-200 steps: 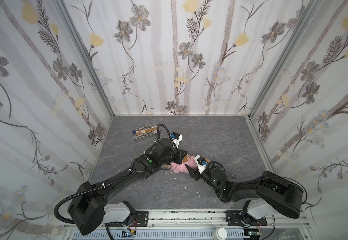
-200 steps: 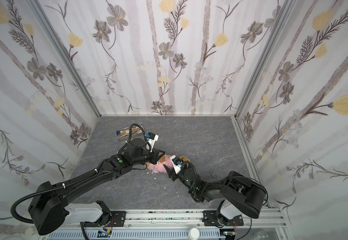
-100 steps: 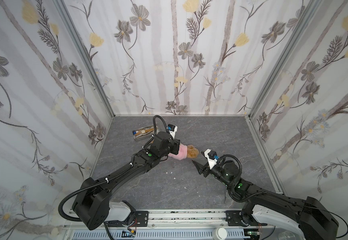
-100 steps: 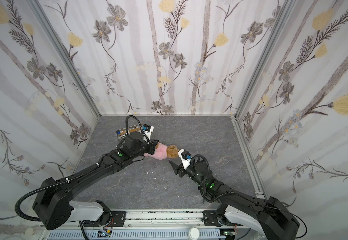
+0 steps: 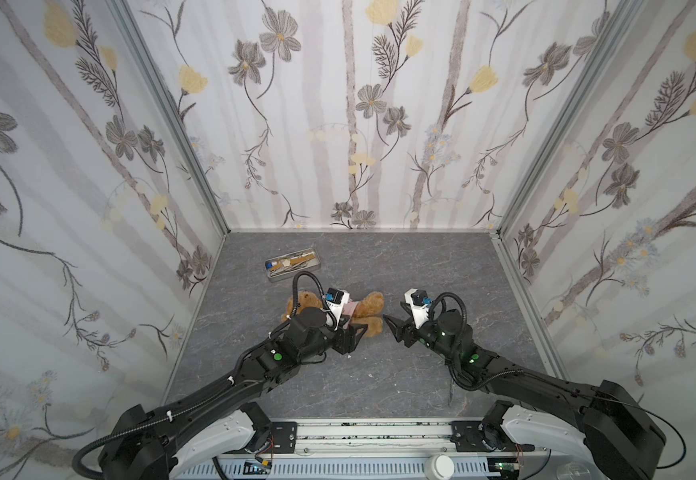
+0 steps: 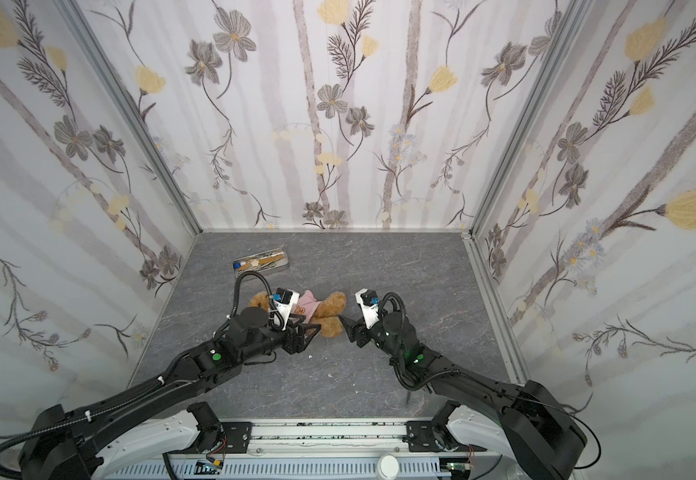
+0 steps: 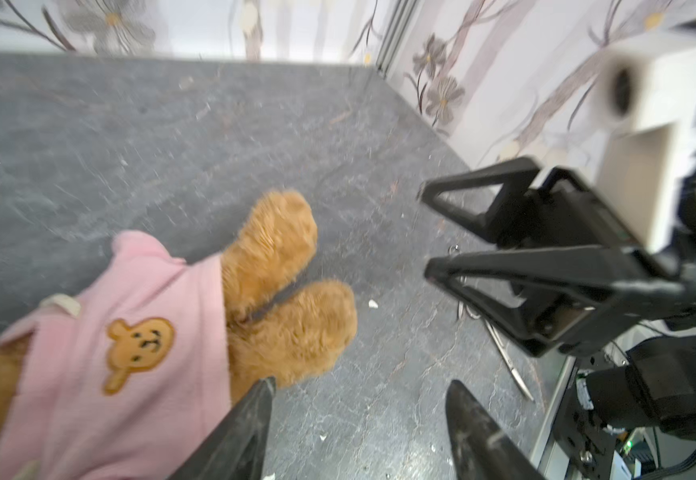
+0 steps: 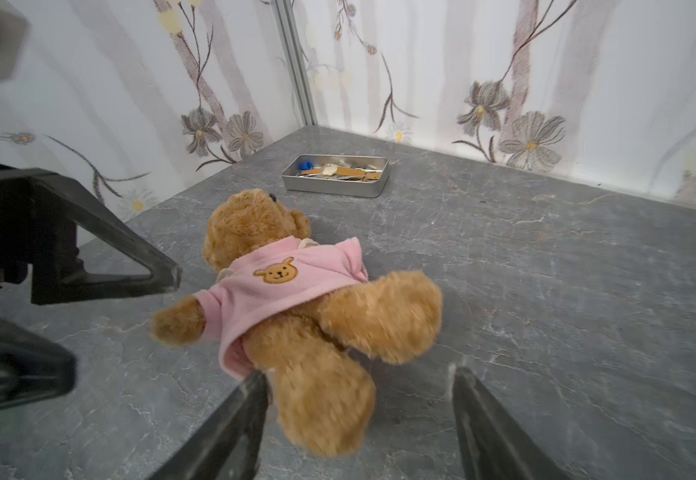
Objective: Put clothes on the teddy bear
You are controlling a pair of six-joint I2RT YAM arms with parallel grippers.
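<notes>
Both grippers empty, bear wearing its shirt – task not done yet

L gripper [image 7: 361,384] jaws spread, nothing btwn them, tips just beside the shirt hem; R gripper [image 8: 359,374] also spread & empty, just beside the feet. Teddy bear [image 8: 379,316] lies on its back mid table [image 8: 546,291], head twd metal tin [image 8: 334,189]. Pink shirt [image 8: 292,286] is over the torso, emblem [image 8: 276,271] facing up, one arm out thru its sleeve; other sleeve's arm hidden, can't tell. Hem fairly flat across the hips. Judgement: dressing not yet complete; left: check hidden arm, pull arms clear
</notes>
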